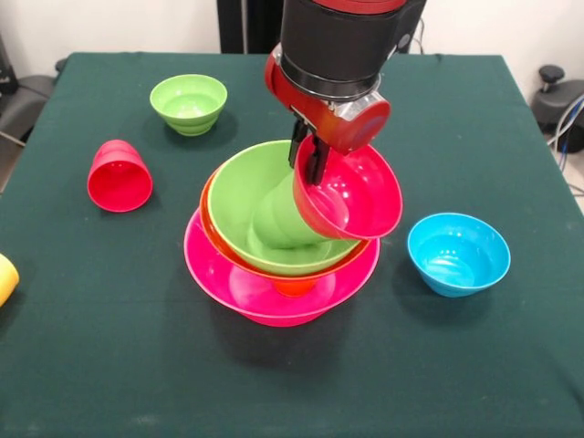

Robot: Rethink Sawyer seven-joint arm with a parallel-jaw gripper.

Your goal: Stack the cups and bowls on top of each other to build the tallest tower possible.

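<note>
The tower stands mid-table: the very large pink bowl (265, 297) at the base, the large orange bowl (212, 219) tilted in it, and the large green bowl (239, 192) nested in that. The green cup (278, 224) lies inside the green bowl. An orange-red piece (294, 286) shows under the orange bowl; I cannot tell what it is. My gripper (311, 162) is shut on the rim of the small red bowl (360, 196), which hangs tilted over the tower's right edge. The red cup (119, 178) lies on its side at the left.
The small green bowl (189, 102) stands upright at the far left. The small blue bowl (458, 253) stands upright to the right of the tower. The yellow cup (5, 278) shows partly at the left edge. The table (292, 383) has a dark green cloth.
</note>
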